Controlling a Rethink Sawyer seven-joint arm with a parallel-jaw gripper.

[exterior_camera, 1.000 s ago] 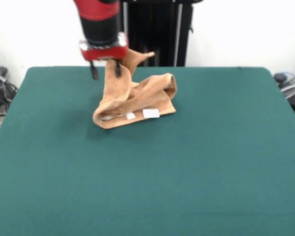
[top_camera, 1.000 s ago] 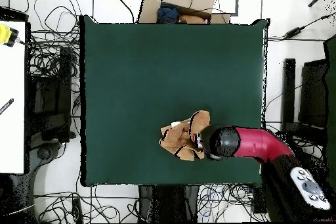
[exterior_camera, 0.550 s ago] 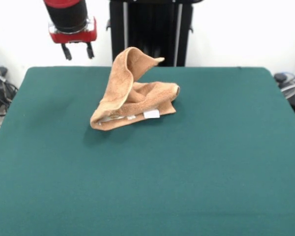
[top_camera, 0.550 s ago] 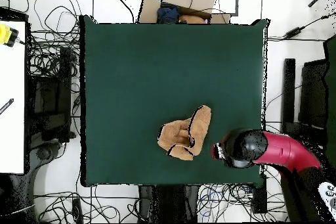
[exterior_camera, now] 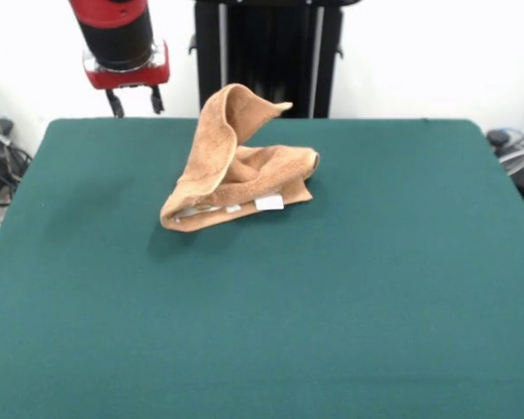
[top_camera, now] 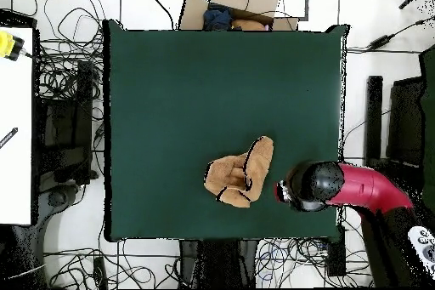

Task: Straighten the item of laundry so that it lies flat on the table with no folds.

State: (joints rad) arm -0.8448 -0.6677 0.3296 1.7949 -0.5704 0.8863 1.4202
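Observation:
The orange-tan towel (exterior_camera: 236, 170) sits crumpled on the green table (exterior_camera: 332, 288), one fold standing up in a peak, with white labels showing at its front hem. From above, the towel (top_camera: 236, 174) is a folded lump toward the table's lower edge. My gripper (exterior_camera: 134, 100) hangs open in the air, up and to the left of the towel, holding nothing. In the overhead view, the gripper (top_camera: 285, 191) is just right of the towel, mostly hidden under the arm's wrist.
A cardboard box (top_camera: 234, 6) with cloth in it stands past the table's top edge. Cables (top_camera: 59, 74) lie on the floor around the table. A white bench (top_camera: 15, 125) runs along the left.
A second ago my gripper was down at the towel's raised fold. It let go and moved away to the left; the fold stayed standing. Over the last half second it dipped slightly.

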